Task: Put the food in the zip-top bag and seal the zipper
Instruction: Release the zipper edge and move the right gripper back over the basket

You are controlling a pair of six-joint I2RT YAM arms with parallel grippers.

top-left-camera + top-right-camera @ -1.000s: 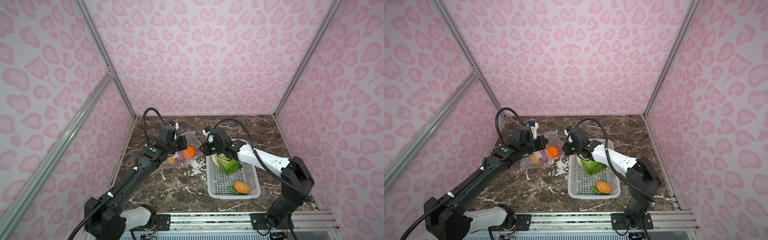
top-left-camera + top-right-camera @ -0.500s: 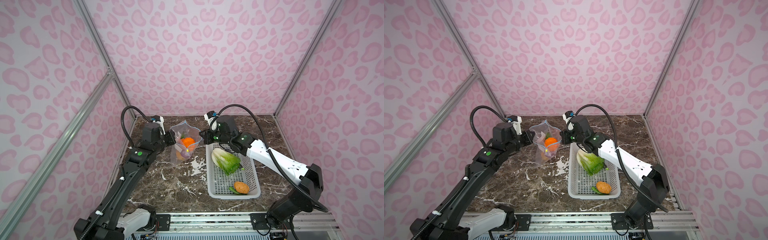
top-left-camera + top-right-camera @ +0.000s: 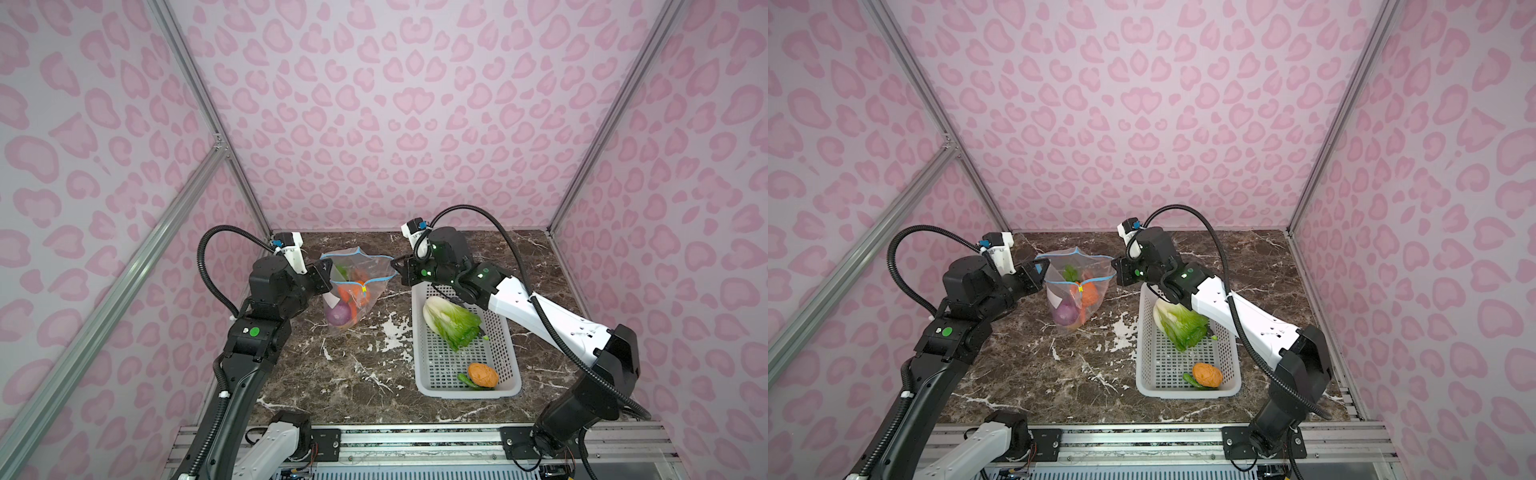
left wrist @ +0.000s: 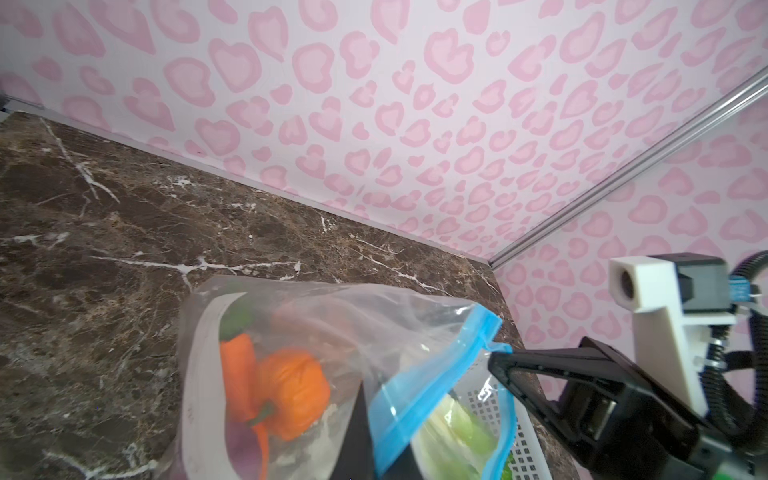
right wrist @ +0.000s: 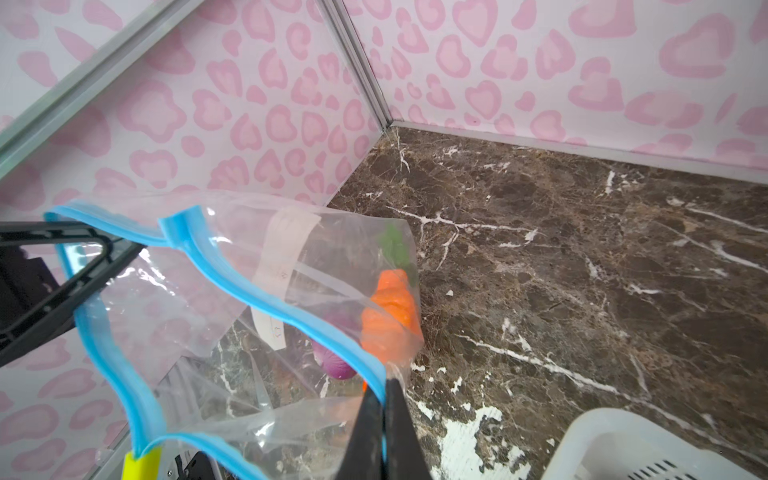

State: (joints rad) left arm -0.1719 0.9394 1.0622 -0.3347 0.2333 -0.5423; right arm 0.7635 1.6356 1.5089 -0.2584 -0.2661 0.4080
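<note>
The clear zip-top bag (image 3: 353,299) (image 3: 1073,299) hangs upright above the table between both grippers, its mouth spread open. My left gripper (image 3: 328,267) (image 4: 380,449) is shut on one end of the blue zipper (image 3: 357,249) (image 5: 266,307). My right gripper (image 3: 397,267) (image 5: 384,415) is shut on the other end. The yellow-marked slider (image 3: 364,286) sits on the near strip. Inside lie a carrot (image 5: 390,307), an orange fruit (image 4: 291,390) and a purple onion (image 3: 338,313). A cabbage (image 3: 451,320), a potato (image 3: 483,375) and a green piece (image 3: 467,380) lie outside it.
The white perforated basket (image 3: 467,394) (image 3: 1187,392) stands on the marble table right of the bag and holds the cabbage, potato and green piece. The right arm reaches over its far end. Pink patterned walls close the table at the back and both sides.
Both arms have lifted the bag off the table and drawn apart toward the back. It went from slumped to hanging with its mouth spread, and the right gripper has closed on its edge.
</note>
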